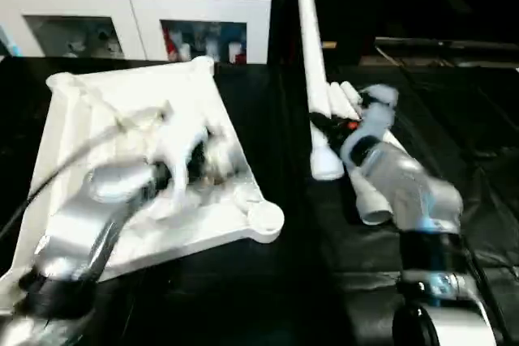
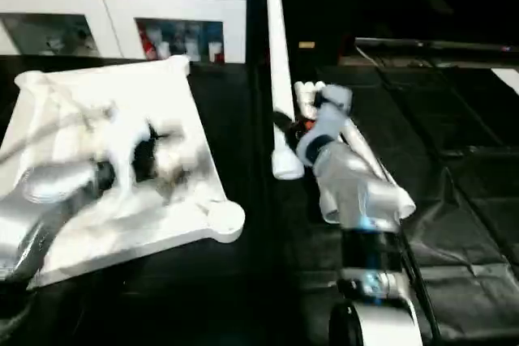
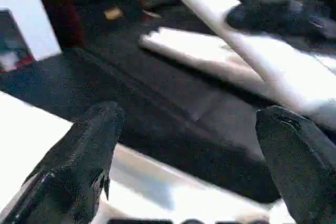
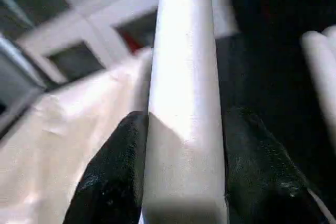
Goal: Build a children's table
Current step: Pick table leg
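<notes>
- Left eye view: white table top (image 1: 97, 119), underside up, flat on the black worktop (image 1: 268, 297), in front of the white cabinet (image 1: 134, 6) with glass-fronted shelves; round corner socket (image 1: 265, 218) at the corner of the table top nearest the legs.
- Beside the table top, toward the robot's right: bundle of white legs (image 1: 345, 99) lying on the worktop.
- Right pincer (image 1: 336, 125): black fingers (image 4: 113, 182) clamped on either side of one long tapered leg (image 1: 312, 62), closed on it; leg raised off the bundle, wide end (image 1: 327, 169) toward the robot, narrow end pointing away past the cabinet.
- Left pincer (image 3: 189, 150): spread nearly to full width, nothing between the fingers (image 3: 79, 166); above the right-hand edge of the table top (image 3: 157, 198), facing the held leg (image 3: 252, 51) and the bundle.
</notes>
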You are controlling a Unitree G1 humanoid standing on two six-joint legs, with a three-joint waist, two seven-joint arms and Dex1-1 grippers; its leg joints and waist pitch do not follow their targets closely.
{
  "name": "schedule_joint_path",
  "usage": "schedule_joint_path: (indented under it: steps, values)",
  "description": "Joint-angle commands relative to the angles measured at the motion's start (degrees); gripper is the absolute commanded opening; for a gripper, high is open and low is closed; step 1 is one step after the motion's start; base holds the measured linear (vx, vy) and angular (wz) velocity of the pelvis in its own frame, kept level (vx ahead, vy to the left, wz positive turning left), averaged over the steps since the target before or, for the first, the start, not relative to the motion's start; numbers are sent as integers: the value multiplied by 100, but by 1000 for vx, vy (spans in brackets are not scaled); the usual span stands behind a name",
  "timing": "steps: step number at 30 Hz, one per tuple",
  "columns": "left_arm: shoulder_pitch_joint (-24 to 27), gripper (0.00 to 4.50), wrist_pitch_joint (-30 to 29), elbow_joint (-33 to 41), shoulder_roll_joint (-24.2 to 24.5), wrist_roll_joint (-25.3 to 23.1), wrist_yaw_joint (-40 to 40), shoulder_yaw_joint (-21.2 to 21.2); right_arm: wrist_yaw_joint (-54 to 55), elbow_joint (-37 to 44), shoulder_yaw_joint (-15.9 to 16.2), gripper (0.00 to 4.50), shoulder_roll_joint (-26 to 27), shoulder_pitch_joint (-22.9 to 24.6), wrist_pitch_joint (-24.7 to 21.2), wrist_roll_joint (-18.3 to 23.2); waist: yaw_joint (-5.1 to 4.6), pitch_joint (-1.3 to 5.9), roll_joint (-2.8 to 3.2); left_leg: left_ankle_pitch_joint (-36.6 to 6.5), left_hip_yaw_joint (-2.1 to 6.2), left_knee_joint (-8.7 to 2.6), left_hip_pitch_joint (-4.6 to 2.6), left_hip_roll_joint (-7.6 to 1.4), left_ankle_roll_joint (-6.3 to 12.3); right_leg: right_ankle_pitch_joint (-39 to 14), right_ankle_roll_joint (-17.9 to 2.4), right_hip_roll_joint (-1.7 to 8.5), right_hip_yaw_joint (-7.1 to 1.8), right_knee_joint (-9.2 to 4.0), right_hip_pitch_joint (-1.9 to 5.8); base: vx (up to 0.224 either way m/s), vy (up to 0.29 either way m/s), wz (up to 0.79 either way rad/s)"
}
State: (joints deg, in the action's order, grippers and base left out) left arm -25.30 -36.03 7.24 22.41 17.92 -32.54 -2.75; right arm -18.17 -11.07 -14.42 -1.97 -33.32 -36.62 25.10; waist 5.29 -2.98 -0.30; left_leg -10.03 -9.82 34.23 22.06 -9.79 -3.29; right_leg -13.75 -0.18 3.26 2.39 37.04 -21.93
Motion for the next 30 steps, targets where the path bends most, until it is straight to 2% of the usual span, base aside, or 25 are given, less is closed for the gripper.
schedule_joint_path:
  steps: [1,2,3,4,7,9,10,11,12,13,15,16,17,19,24,26,28,29,30]
  values:
    - [-227,450,-110,-137,-216,189,299,175,-277,275,-96,181,26,42,109,271,30,406,79,-554,98,-361,-112,-258,-161,742,-1147,430,-257,-364,300,0,0,0]
    - [-398,450,-231,-251,-473,349,494,343,-459,422,-146,181,48,106,12,488,39,404,73,-553,107,-368,-111,-266,-147,715,-1165,437,-255,-371,299,0,0,0]
    - [-595,450,-371,-399,-733,527,737,566,-676,568,-190,181,51,179,-163,759,51,402,35,-531,91,-352,-108,-260,-72,749,-1237,433,-258,-366,313,0,0,0]
    - [-595,450,-371,-399,-733,527,737,566,-676,568,-190,181,51,179,-163,759,82,413,47,-498,103,-342,-117,-275,-46,770,-1260,451,-255,-361,307,0,0,0]
    - [-902,450,-631,-606,-1191,961,1137,1062,-1149,862,-154,181,-18,390,-435,1227,99,401,-2,-379,100,-338,-90,-268,91,719,-1273,462,-252,-380,322,0,0,0]
    - [-1026,450,-777,-618,-1419,1350,1281,1339,-1423,1000,-87,181,-72,498,-545,1424,120,405,-1,-318,102,-328,-84,-272,153,687,-1290,462,-246,-381,317,0,0,0]
    - [-1119,450,-870,-623,-1564,1613,1370,1492,-1587,1070,-57,181,-98,554,-617,1551,107,403,-35,-316,88,-322,-75,-263,151,694,-1323,459,-248,-374,325,0,0,0]
    - [-1165,450,-914,-624,-1634,1737,1411,1559,-1670,1104,-44,181,-110,580,-650,1613,142,407,-17,-314,86,-306,-88,-269,186,668,-1372,470,-248,-381,319,0,0,0]
    - [-1256,450,-996,-631,-1761,1932,1467,1655,-1789,1151,-28,181,-128,619,-690,1700,155,397,-43,-339,90,-319,-84,-283,208,566,-1366,466,-243,-397,298,0,0,0]
    - [-1256,450,-996,-631,-1761,1932,1467,1655,-1789,1151,-28,181,-128,619,-690,1700,161,394,-42,-358,89,-320,-83,-280,213,505,-1363,469,-241,-398,301,0,0,0]
    - [-1436,450,-1148,-644,-2034,2269,1580,1803,-2030,1291,46,181,-180,707,-792,1881,175,381,-71,-389,87,-323,-84,-285,212,323,-1326,472,-243,-417,297,0,0,0]
    - [-1436,450,-1148,-644,-2034,2269,1580,1803,-2030,1291,46,181,-180,707,-792,1881,175,381,-71,-389,87,-323,-84,-285,212,323,-1326,472,-243,-417,297,0,0,0]
    - [-1524,450,-1227,-648,-2171,2443,1658,1890,-2066,1343,86,181,-204,740,-838,1931,187,374,-57,-390,92,-326,-82,-290,205,230,-1293,482,-246,-425,293,0,0,0]
    - [-1662,450,-1366,-634,-2371,2738,1748,2002,-2100,1391,196,181,-252,796,-872,1930,211,373,-67,-361,95,-325,-84,-290,183,191,-1255,482,-248,-432,288,0,0,0]
    - [-1713,450,-1593,-568,-2378,2855,1730,1925,-2164,1476,342,181,-287,847,-856,1882,254,374,-66,-339,104,-333,-78,-286,133,153,-1083,477,-248,-444,290,0,0,0]
    - [-1733,450,-1670,-593,-2372,2870,1809,1920,-2211,1553,462,181,-332,874,-812,1801,258,376,-41,-347,109,-331,-83,-286,101,175,-1059,474,-250,-444,284,0,0,0]
    - [-1752,450,-1673,-612,-2383,2870,1854,1927,-2219,1583,533,181,-359,883,-748,1728,266,375,-55,-367,110,-335,-84,-291,82,188,-1032,473,-252,-445,288,0,0,0]
    - [-1790,422,-1655,-623,-2401,2859,1959,1930,-2184,1661,741,181,-429,904,-534,1474,274,373,-50,-369,113,-337,-82,-296,64,194,-997,471,-253,-451,283,0,0,0]
    - [-1790,415,-1655,-623,-2400,2857,1960,1929,-2181,1661,746,181,-431,904,-528,1466,279,375,-49,-366,115,-339,-85,-300,46,206,-979,471,-251,-448,283,0,0,0]
